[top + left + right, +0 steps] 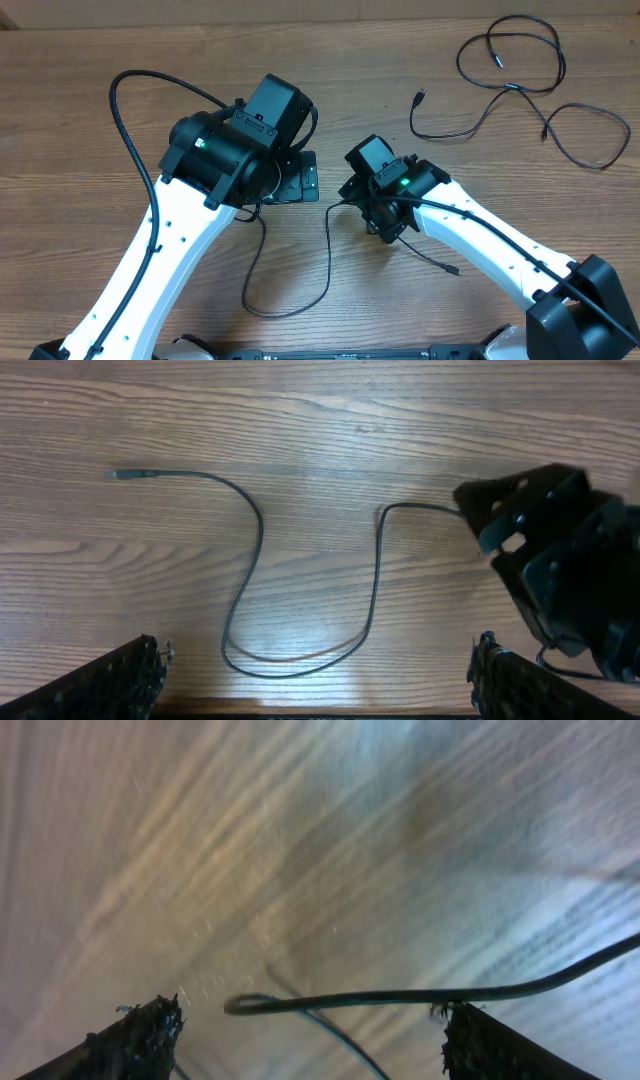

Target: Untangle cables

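Hovering spread, the left hand (pixel 318 656) overlooks a looped cable (pixel 250 540). The right hand (pixel 310 1012), also spread, straddles it.

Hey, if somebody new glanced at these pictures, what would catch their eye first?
Mid-table, the left hand hangs open above a thin black cable snaking in a loose loop on the wooden table. The right hand, also open, sits low beside it with the cable crossing its gap. At the far right corner, a separate tangle of cables lies apart from both hands.
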`<state>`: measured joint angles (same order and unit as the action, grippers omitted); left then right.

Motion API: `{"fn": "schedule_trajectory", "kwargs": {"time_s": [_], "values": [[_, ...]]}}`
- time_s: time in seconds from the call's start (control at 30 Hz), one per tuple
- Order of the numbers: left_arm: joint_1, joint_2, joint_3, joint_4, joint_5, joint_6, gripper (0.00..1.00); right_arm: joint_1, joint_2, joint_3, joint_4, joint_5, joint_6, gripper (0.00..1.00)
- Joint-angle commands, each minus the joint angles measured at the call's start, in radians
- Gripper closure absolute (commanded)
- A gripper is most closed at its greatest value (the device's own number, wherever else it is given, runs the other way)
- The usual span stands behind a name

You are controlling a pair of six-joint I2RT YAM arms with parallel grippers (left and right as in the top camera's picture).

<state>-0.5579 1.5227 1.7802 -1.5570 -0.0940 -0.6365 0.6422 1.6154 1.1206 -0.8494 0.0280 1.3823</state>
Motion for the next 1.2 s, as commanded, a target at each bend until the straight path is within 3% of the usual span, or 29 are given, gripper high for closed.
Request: {"fn": "schedule_trajectory", "kwargs": {"time_s": [0.0,0.27,0.8,0.93,1.17], "values": [[0.004,-0.019,0.024,-0.003,-0.018,-0.014,0.0,0.004,0.021,-0.004,0.007,0.095,0.058,0.15],[0.004,-0.019,0.024,-0.002,-0.019,-0.014,0.0,0.004,0.06,-0.004,0.002,0.084,0.057,0.18],[0.004,-0.019,0.024,-0.003,-0.021,-0.014,0.0,-0.003,0.072,0.007,-0.005,-0.188,0.056,0.18],[0.004,-0.019,0.024,-0.003,-0.021,-0.014,0.0,-0.004,0.051,0.022,-0.01,-0.179,0.049,0.13],[0.004,-0.019,0.024,-0.002,-0.022,-0.014,0.01,-0.002,0.051,0.012,-0.003,-0.086,0.053,0.14]]}}
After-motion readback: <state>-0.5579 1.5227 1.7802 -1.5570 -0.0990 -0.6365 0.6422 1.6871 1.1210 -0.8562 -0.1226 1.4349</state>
